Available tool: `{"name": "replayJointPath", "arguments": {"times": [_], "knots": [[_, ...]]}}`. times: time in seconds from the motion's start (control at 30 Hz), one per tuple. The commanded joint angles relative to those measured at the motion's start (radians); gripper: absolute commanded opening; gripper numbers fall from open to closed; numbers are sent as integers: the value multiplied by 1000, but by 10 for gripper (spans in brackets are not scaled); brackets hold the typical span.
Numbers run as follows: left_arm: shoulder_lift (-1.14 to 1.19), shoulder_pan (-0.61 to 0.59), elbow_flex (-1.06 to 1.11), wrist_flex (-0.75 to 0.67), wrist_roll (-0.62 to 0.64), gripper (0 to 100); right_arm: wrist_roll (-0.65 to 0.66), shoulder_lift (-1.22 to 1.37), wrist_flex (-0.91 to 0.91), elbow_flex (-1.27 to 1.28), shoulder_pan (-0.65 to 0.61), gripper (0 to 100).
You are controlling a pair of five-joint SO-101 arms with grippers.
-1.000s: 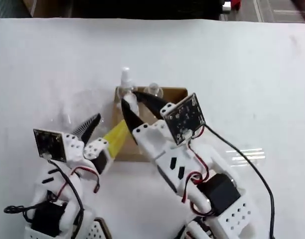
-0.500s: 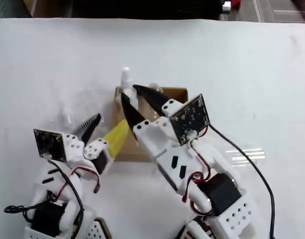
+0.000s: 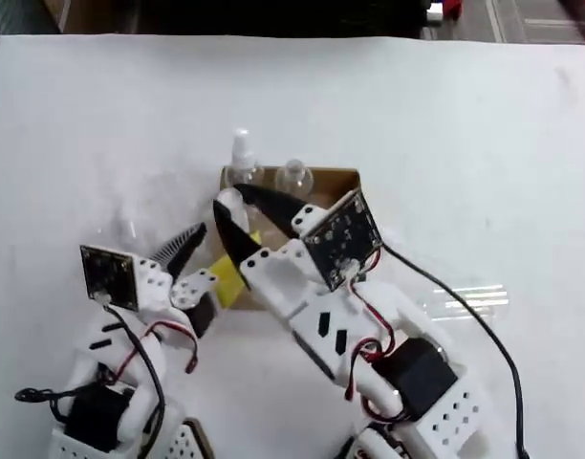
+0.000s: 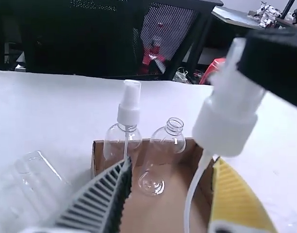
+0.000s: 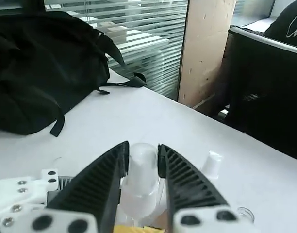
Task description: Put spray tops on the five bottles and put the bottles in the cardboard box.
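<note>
Arm stretched forward, my right gripper [image 5: 142,148] clamps a spray top [image 5: 138,194], seemingly over the cardboard box [image 3: 335,175]; my left gripper [image 3: 205,263] gapes just beside.

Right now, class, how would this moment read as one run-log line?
right end effector: shut on spray top | left end effector: open, at cardboard box | box holds: capped bottle, uncapped bottle

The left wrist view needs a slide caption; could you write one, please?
White plastic spray top over a brown cardboard box holding a capped clear bottle and an open one.
</note>
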Motion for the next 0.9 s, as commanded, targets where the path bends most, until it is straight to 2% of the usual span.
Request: {"name": "replayJointPath", "arguments": {"times": [0.0, 0.13, 0.27, 0.47, 0.57, 0.73, 0.87], "knots": [[-12, 8, -3, -31, 5, 251, 5, -8, 33, -21, 15, 16], [-12, 5, -3, -28, 5, 252, 5, -8, 47, -21, 15, 16], [-12, -61, -3, -34, 5, 252, 5, -8, 47, -21, 15, 16], [-12, -68, -3, -34, 5, 252, 5, -8, 47, -29, 16, 16], [-12, -64, -5, -34, 5, 252, 5, -7, 18, -40, 73, 16], [-12, -64, -9, -29, 5, 251, 5, 4, -182, -44, 222, 16], [-12, -73, -9, -32, 5, 251, 5, 25, -240, -107, 282, 16]]}}
